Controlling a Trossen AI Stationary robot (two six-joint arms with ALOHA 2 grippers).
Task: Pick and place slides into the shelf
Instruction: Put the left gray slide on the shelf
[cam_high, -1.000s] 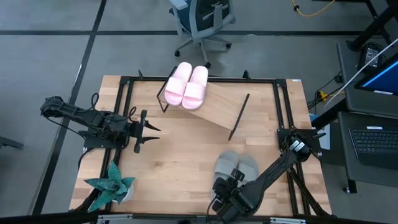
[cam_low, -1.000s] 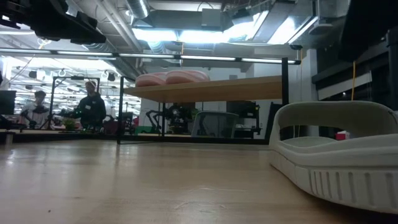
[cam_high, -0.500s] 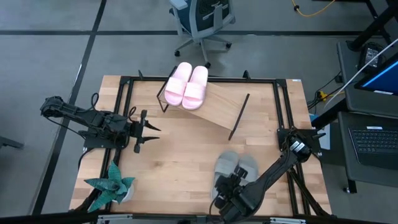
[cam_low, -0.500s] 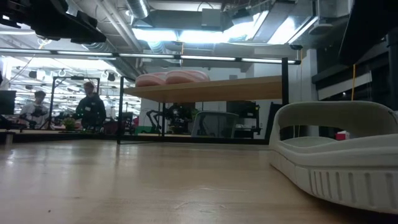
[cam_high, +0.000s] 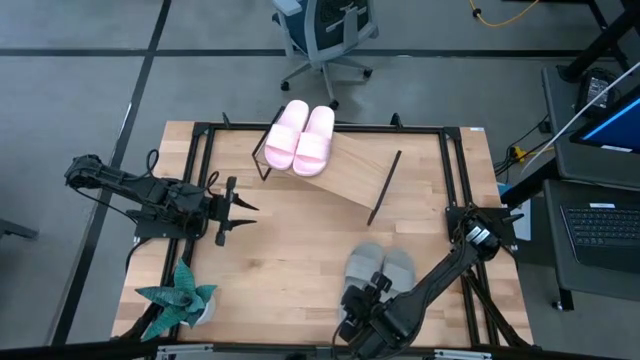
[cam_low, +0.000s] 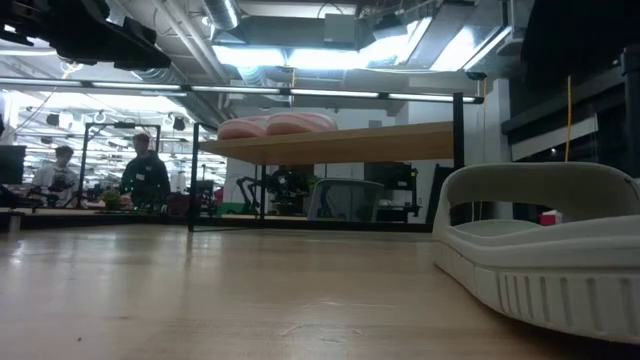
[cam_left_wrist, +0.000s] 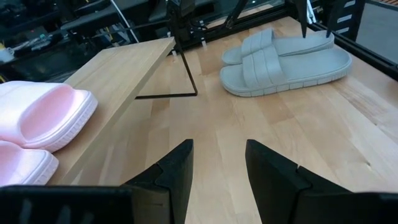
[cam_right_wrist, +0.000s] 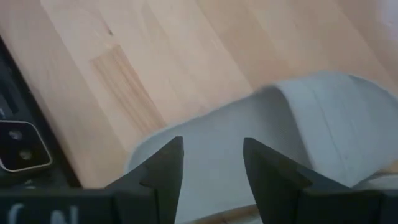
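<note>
The right gripper (cam_high: 362, 310) is seen at the near edge of the table (cam_high: 280, 250), directly above the heel end of the grey-green slides (cam_high: 380, 270). In the right wrist view its two fingers (cam_right_wrist: 163, 171) are parted, and the heel of one grey-green slide (cam_right_wrist: 280, 137) lies under and between them; nothing is grasped, and contact cannot be told. The two grey-green slides are placed side by side, touching, on the tabletop, well apart from the shelf (cam_high: 350, 170).

The pale pink slides (cam_high: 300, 137) are found together on the far upper end of the slanted shelf board.

The left gripper (cam_high: 236, 209) is held at the left side of the table, its fingers (cam_left_wrist: 177, 171) spread and empty, pointed toward the shelf. A plant (cam_high: 178, 296) is seen at the near left corner.
</note>
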